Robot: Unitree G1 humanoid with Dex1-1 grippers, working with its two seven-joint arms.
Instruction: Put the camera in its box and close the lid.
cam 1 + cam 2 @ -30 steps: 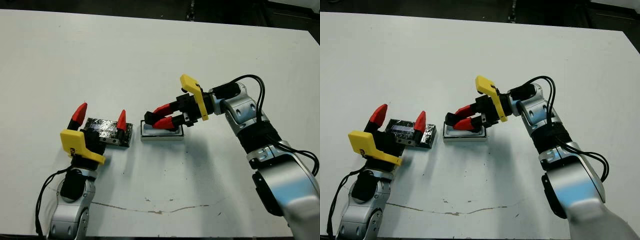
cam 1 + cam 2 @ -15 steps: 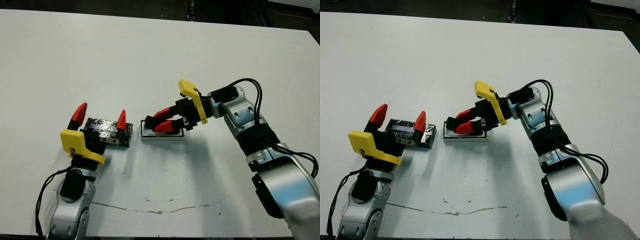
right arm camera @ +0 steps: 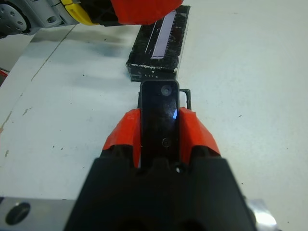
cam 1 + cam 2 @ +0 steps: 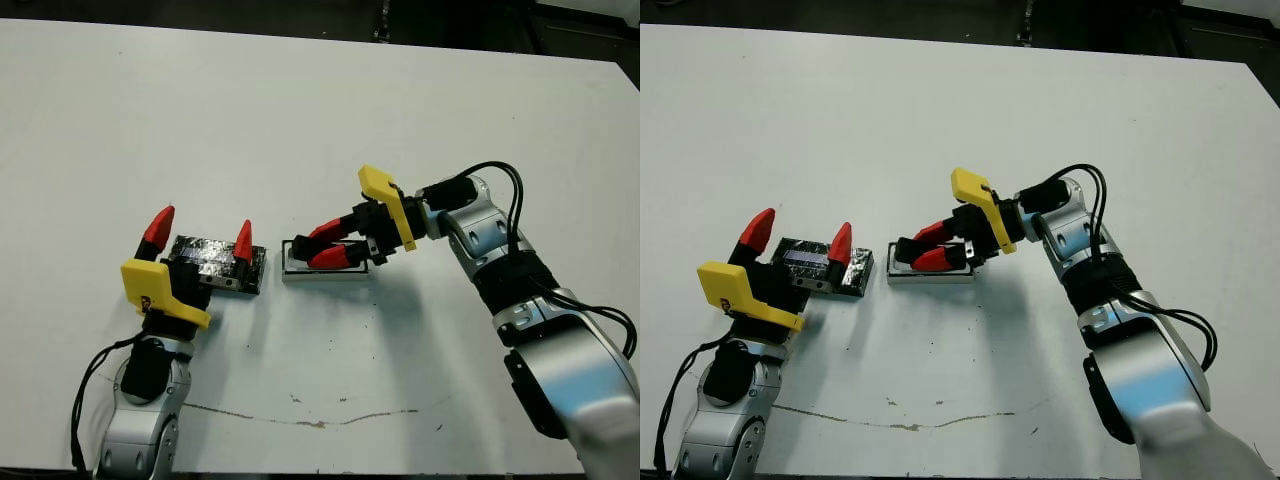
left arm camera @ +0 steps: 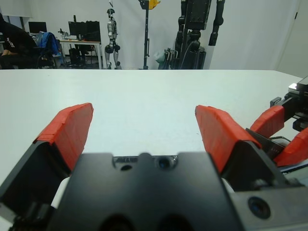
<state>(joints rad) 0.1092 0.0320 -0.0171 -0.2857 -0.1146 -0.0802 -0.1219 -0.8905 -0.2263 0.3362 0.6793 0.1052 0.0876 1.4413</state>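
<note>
Our right gripper (image 4: 322,247) pinches the camera (image 3: 160,119) between its two red fingertips, one on each long side of the slim black bar, and it has come down since a second ago: then the fingers stood higher and steeper above the box (image 4: 322,270), now they lie low and nearly flat over its white rim, with the camera's far end reaching the box's left end. Whether the camera already rests on the box floor we cannot tell. The box itself has not shifted; it sits near the middle of the table (image 4: 300,110), a little toward the near edge. Just to its left, a narrow gap apart, lies the lid (image 4: 212,259), shiny wrinkled face up. Our left gripper (image 4: 201,236) hangs over the lid with its fingers spread wide, one tip at each end of it, holding nothing, just as before.
</note>
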